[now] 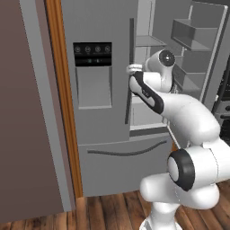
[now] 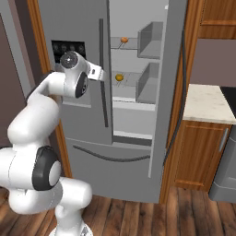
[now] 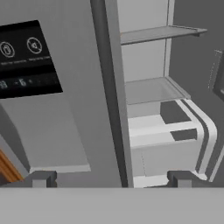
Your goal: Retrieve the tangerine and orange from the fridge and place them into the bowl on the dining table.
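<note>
**Hand view: jaws wide at the fridge door edge, nothing held**

Hand view has the gripper (image 3: 109, 178) w/ both tips far apart, nothing between them but the left door's edge and long dark handle (image 3: 111, 87) running up the middle. Fingers bare, no contact seen. Black control panel (image 3: 26, 57) sits left of that handle, dispenser recess below it.

Edges / room: fridge (image 1: 103, 148) stands w/ right door (image 2: 173, 69) swung open, left door shut. Opening between the left door's edge and the open door is a tall clear slot; shelves set back inside. In right base view the gripper (image 2: 102, 73) is just in front of the left door edge, at approx the lower fruit's height, well short of the shelves. Orange wood trim (image 1: 65, 99) hems the fridge on its left; wood cabinet and a cream counter (image 2: 207, 103) lie beyond the open door on the right. Freezer drawer w/ curved handle (image 2: 110, 156) below, wood floor (image 2: 184, 212) open in front.

Counts:
- fruit: 2, both small and orange. One on the upper shelf (image 2: 124, 40), one on the shelf below (image 2: 119, 78). Can't tell which is tangerine and which is orange.
- door bins on the open door: 2 seen in right base view, upper (image 2: 151, 39) and lower (image 2: 148, 83).
- shelves w/ fruit: 2.
- arm (image 1: 188, 121): 1, reaching from lower right in left base view, wrist near the handle.
</note>
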